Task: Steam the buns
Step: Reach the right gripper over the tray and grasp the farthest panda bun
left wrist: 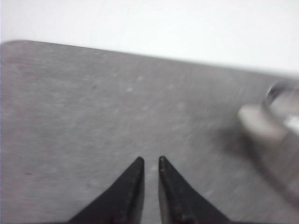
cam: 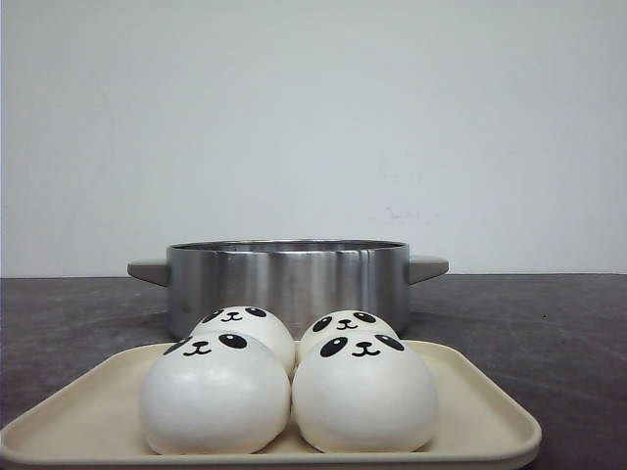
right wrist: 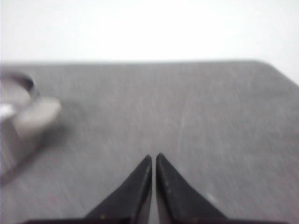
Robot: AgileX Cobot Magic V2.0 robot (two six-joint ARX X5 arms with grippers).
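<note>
Four smooth white panda-faced buns sit two-by-two on a cream tray, steel pot at 12 o'clock. My jaws are narrow, empty.

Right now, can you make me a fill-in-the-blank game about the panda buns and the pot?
1. There are ____ panda buns on the tray.
2. Behind the tray stands a shiny metal ____.
3. The pot has a grey handle on each ____.
4. The left end effector and the right end effector both hold ____.

Missing words: four; pot; side; nothing
</note>
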